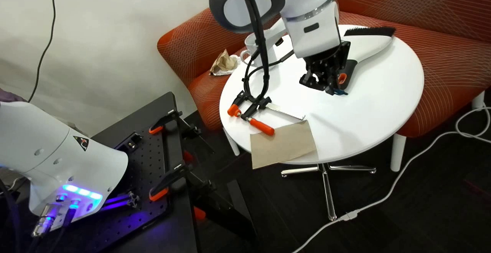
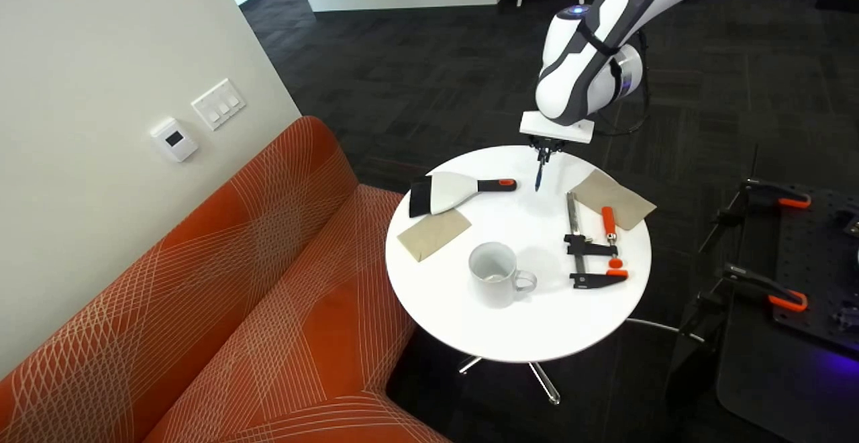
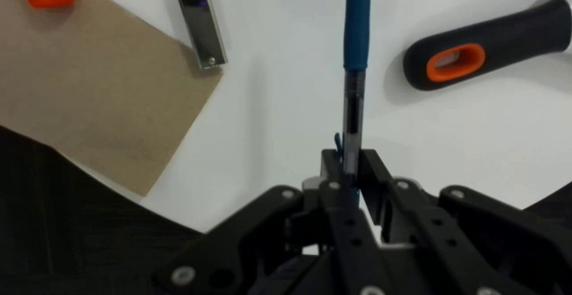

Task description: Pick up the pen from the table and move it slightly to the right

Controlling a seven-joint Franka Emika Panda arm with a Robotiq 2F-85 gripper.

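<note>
The pen (image 3: 356, 27) has a dark blue grip and a clear barrel in the wrist view. My gripper (image 3: 350, 157) is shut on its rear part, near the blue clip, and the fingers hide part of that end. The pen points away from the fingers. In both exterior views the pen (image 1: 340, 92) (image 2: 539, 176) sticks out from the gripper (image 1: 329, 85) (image 2: 543, 153). The white round table (image 1: 368, 119) (image 2: 429, 295) is below. The pen's shadow lies apart from it on the table, so the pen is held above the top.
A white-headed brush (image 2: 456, 191) with a black handle (image 3: 496, 40) lies beside the pen. A clamp (image 2: 578, 248) with an orange handle lies on a brown paper's (image 2: 614, 198) side. Another brown paper (image 2: 434, 235) and a white mug (image 2: 493, 275) are farther off. A red sofa (image 1: 452, 50) borders the table.
</note>
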